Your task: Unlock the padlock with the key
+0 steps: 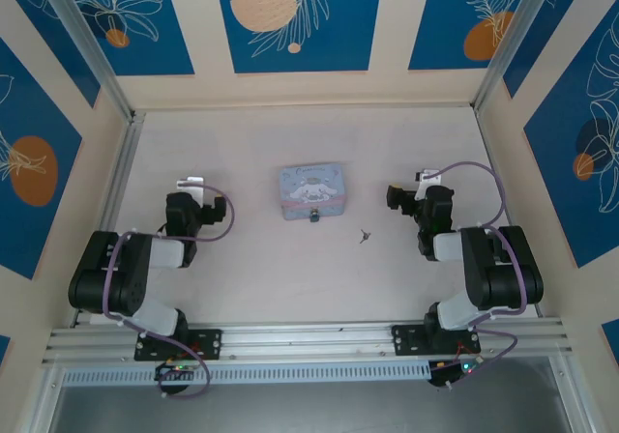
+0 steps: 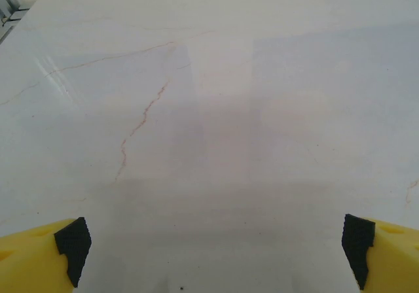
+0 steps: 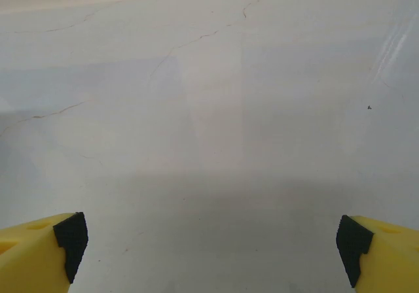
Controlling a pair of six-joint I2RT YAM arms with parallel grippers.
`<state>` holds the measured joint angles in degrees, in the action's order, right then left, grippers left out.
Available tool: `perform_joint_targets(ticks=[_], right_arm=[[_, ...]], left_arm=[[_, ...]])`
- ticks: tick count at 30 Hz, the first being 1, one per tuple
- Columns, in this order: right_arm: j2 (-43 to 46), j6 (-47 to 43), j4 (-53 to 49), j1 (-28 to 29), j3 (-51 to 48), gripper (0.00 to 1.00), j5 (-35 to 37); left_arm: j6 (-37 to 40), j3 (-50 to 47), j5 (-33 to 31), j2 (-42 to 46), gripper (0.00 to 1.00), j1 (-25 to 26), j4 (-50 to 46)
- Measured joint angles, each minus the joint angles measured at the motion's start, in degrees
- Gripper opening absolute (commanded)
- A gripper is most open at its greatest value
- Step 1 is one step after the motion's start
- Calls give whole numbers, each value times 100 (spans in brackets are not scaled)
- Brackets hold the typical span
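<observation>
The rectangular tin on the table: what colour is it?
The rectangular tin is pale blue with a whitish cartoon picture on top, best seen in the top external view.

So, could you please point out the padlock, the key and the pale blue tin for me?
padlock [image 1: 314, 216]: top external view, on its small body at the tin's near edge.
key [image 1: 364, 234]: top external view, on the middle of the thin metal piece.
tin [image 1: 311, 187]: top external view, on its pictured lid.

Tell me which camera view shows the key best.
The top external view: the key lies as a tiny dark shape on the table, nearer than the tin and to its right. Each wrist view faces pale tabletop past its open gripper, left gripper and right gripper, adding nothing about the key.
</observation>
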<state>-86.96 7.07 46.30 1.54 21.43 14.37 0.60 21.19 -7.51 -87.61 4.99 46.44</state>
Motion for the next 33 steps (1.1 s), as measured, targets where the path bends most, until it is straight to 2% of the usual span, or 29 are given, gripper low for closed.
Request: perform_joint_targets(ticks=[29,33], right_arm=[[7,68,-9,-35,0,99,26],[52,33,170,129,-61,99,229]], left_arm=[[0,55,0,2,100,0,70],[-20,549,-199,291,100,0,-1054]])
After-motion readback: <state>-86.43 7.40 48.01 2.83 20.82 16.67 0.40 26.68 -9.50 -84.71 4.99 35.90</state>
